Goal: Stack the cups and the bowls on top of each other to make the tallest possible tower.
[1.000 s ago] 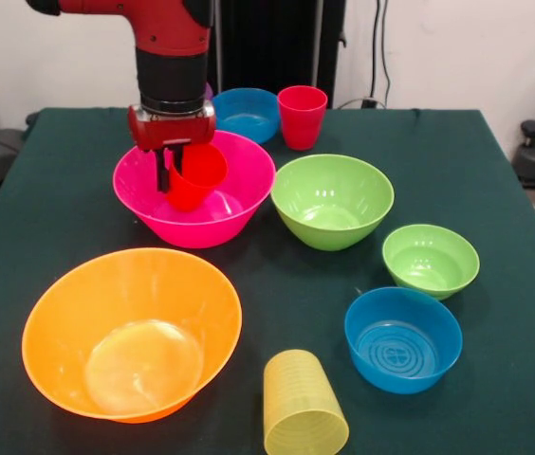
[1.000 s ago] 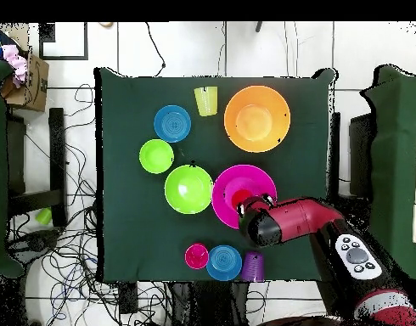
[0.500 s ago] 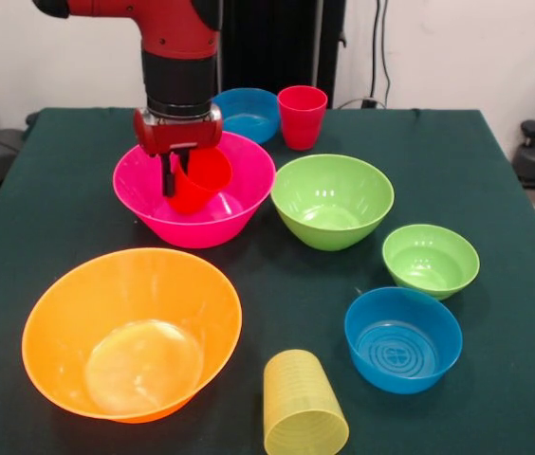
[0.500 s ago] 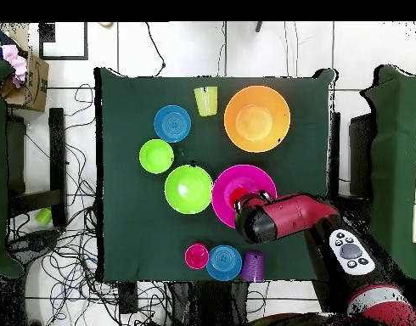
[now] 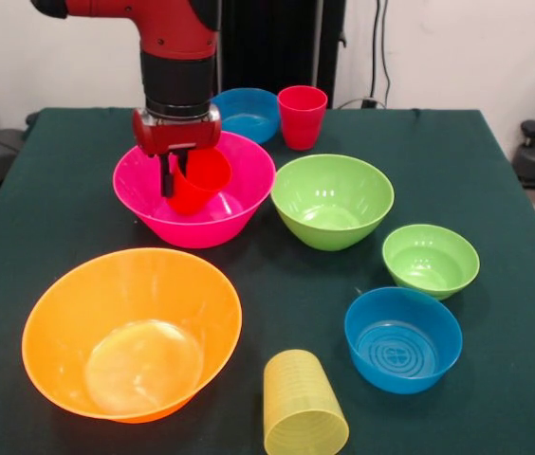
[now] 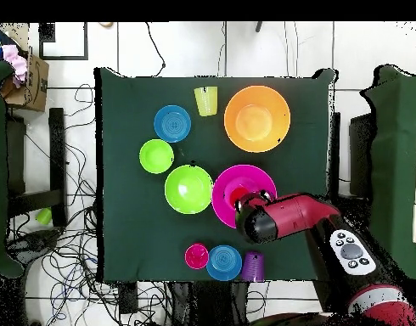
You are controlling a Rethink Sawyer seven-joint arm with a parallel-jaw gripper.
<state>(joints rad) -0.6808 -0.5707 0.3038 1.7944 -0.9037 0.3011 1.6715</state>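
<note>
The green worktop (image 5: 495,171) carries all the cups and bowls. The big orange bowl (image 5: 132,334) is the biggest and sits in front of the hot pink bowl (image 5: 194,190). The red arm (image 5: 175,47) comes down over the hot pink bowl. Its claw (image 5: 175,175) is closed on the rim of the bright red cup (image 5: 197,178), holding it tilted inside the hot pink bowl. Just beside the hot pink bowl is the medium lime green bowl (image 5: 332,201). One blue bowl (image 5: 403,338) and the small lime green bowl (image 5: 431,260) sit well away from it. The other blue bowl (image 5: 246,114) and the pinkish-red cup (image 5: 302,117) stand just behind it. The ribbed yellow cup (image 5: 303,406) lies near the orange bowl. The purple cup (image 6: 253,266) lies on its side beside the far blue bowl.
</note>
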